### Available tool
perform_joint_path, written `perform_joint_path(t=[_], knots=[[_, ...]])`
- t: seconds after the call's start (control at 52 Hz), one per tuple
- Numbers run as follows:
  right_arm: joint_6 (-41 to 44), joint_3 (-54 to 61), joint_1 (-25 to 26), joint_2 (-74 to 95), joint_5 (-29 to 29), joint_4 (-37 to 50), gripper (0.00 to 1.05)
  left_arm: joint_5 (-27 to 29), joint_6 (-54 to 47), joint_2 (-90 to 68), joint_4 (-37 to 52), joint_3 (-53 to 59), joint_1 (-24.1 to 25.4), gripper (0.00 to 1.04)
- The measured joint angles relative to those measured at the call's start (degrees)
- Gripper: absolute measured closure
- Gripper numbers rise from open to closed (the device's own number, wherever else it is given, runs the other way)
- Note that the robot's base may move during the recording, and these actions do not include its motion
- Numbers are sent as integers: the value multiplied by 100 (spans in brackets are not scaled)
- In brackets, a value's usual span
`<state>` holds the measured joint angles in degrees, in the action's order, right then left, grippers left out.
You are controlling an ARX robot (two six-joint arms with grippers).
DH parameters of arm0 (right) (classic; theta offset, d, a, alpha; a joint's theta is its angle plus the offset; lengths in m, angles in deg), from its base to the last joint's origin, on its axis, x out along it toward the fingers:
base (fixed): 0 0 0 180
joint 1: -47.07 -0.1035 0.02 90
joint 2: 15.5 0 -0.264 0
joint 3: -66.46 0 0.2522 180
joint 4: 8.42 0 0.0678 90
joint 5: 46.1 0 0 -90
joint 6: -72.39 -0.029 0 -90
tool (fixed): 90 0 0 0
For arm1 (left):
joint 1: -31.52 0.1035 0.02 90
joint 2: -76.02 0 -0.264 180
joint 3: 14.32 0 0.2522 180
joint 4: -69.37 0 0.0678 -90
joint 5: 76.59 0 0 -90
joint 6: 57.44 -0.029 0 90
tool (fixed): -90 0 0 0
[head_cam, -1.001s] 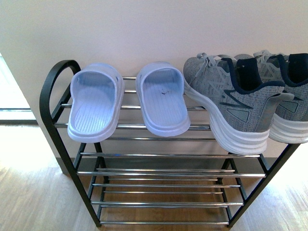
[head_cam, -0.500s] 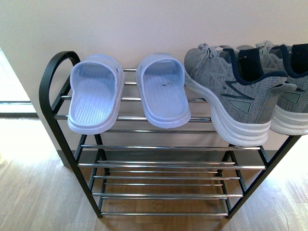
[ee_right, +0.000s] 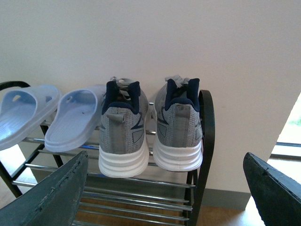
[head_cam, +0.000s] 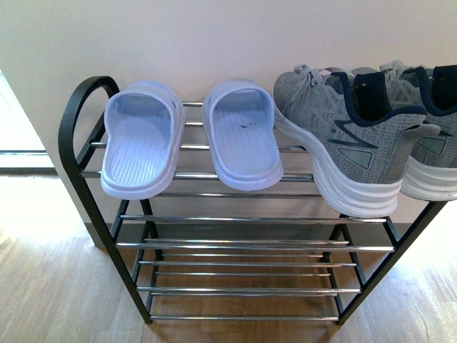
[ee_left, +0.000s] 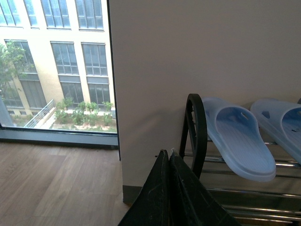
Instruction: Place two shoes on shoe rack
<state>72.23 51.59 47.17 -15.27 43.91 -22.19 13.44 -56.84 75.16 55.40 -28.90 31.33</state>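
Unchanged from half a second ago: two shoes (head_cam: 343, 136) (head_cam: 428, 128) side by side at right end of shoe rack (head_cam: 78, 136) top tier, heels outward, just beside two blue slippers (head_cam: 143, 143) (head_cam: 239, 136). Left claw (ee_left: 168, 162) closed, empty, near rack's left end. Right claw (ee_right: 164, 188) spread wide, empty, facing sneaker heels; no arms in front view.

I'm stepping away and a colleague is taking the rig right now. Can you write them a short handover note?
Left gripper: shut, empty, low beside the shoe rack's curved end.
Right gripper: open wide, empty, facing the heels from a short way back.
Both sneakers sit side by side on the top shelf, heels outward, beside two blue slippers.
Done: both shoes placed.
Left: probably nothing but pulling the arms back.
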Motion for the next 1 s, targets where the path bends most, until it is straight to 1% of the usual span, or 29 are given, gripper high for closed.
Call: perform_joint_path(t=[0.154,0.192,0.269,0.327,0.462,0.52,0.558,0.616,0.731,0.789,1.001], knots=[[0,0,0,-2,0,0,9,0,2,0,0,0,0,103],[0,0,0,-2,0,0,9,0,2,0,0,0,0,97],[0,0,0,-2,0,0,9,0,2,0,0,0,0,79],[0,0,0,-2,0,0,9,0,2,0,0,0,0,72],[0,0,0,0,0,0,9,0,2,0,0,0,0,51],[0,0,0,0,0,0,9,0,2,0,0,0,0,44],[0,0,0,0,0,0,9,0,2,0,0,0,0,36],[0,0,0,-2,0,0,9,0,2,0,0,0,0,29],[0,0,0,0,0,0,9,0,-7,0,0,0,0,8],[0,0,0,0,0,0,9,-2,-13,0,0,0,0,10],[0,0,0,2,-4,0,9,0,-13,0,0,0,0,9]])
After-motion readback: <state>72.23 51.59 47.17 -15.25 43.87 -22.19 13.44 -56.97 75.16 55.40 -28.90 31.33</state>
